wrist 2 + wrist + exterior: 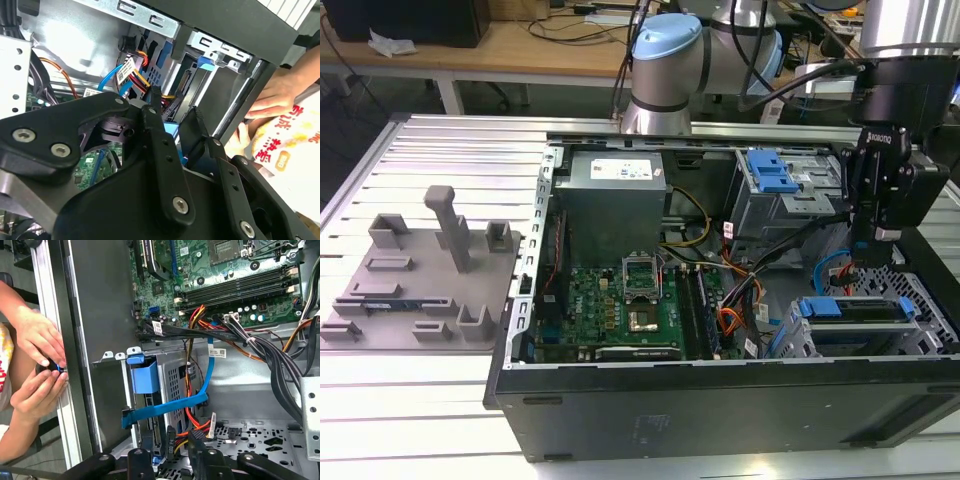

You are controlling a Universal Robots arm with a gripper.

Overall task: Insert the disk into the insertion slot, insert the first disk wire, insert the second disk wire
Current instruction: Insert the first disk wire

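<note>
The disk lies in its bright blue frame inside the insertion slot, a grey perforated cage at the exterior view's right. The first disk wire, a light-blue flat cable, crosses the cage to the disk's edge. Beside it, the second disk wire runs in an orange, red and yellow bundle to a black plug at the disk's end. My gripper is right at that plug, its black fingers on either side of it. I cannot tell whether they touch the plug.
A person's hands hold a small dark object beyond the case wall. The motherboard, the power supply and a larger bay with a blue latch fill the case. A grey fixture plate lies on the table.
</note>
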